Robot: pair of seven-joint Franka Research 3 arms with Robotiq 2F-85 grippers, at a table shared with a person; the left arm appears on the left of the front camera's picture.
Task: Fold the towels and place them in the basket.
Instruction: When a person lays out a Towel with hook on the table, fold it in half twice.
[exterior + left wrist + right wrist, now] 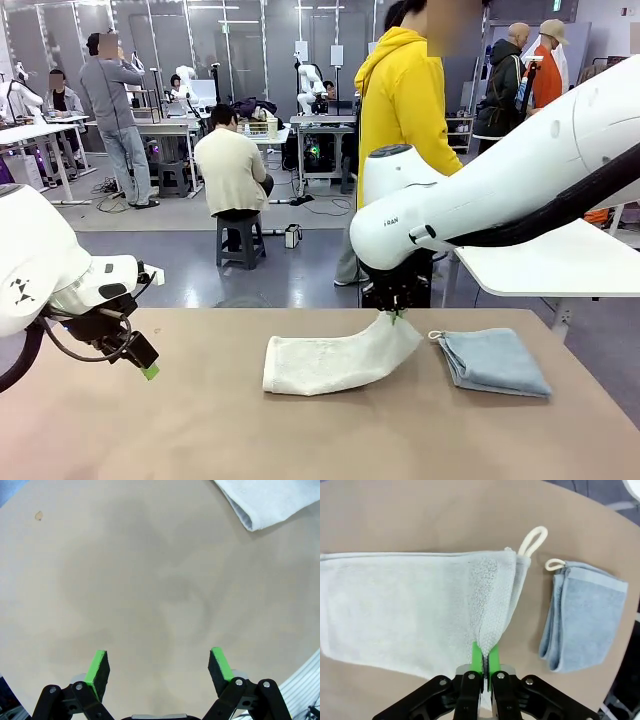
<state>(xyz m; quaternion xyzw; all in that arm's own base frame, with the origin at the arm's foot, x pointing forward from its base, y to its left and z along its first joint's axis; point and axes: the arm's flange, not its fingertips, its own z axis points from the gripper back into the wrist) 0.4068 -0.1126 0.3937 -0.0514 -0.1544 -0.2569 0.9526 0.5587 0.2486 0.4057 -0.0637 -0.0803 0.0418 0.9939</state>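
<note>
Right claw [484, 661] clamps the white towel's [405, 610] raised edge; blue towel [582, 615] lies beside. Left claw [160, 667] gapes over bare table [150, 580].

The cream towel [335, 365] was plain, the folded towel [494, 361] light blue with a white loop [553, 564]. The table [200, 430] was tan; pads [96, 667] were green.

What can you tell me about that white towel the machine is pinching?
The white towel is soft, looped terry cloth with a white cord loop at one corner. It lies long and flat on the tan table, left of the folded blue towel. The right gripper has its green fingers shut on one edge, lifting it.
</note>
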